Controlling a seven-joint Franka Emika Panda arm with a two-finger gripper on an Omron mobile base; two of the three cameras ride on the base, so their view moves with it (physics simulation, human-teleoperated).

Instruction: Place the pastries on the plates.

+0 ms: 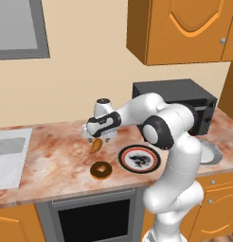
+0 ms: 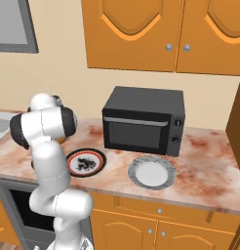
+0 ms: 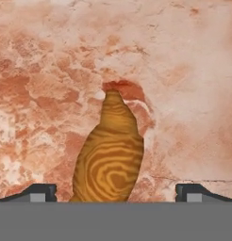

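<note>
The golden-orange croissant (image 3: 110, 155) lies below my gripper's (image 3: 116, 193) two fingertips, with a gap showing on each side, so the gripper is open above it. In the left base view the gripper (image 1: 96, 140) points down at the croissant (image 1: 94, 146) on the marble counter. The brown glazed doughnut (image 1: 101, 169) lies just in front of it. To its right sits the black-rimmed patterned plate (image 1: 139, 158) (image 2: 86, 162). The plain pale grey plate (image 1: 210, 152) (image 2: 152, 172) lies further right, in front of the microwave.
A black microwave (image 2: 144, 121) stands at the back of the counter (image 1: 52, 160). A sink (image 1: 9, 156) is set in at the far left. Wooden wall cabinets (image 2: 166, 34) hang above and an oven (image 1: 94, 220) sits below the counter edge.
</note>
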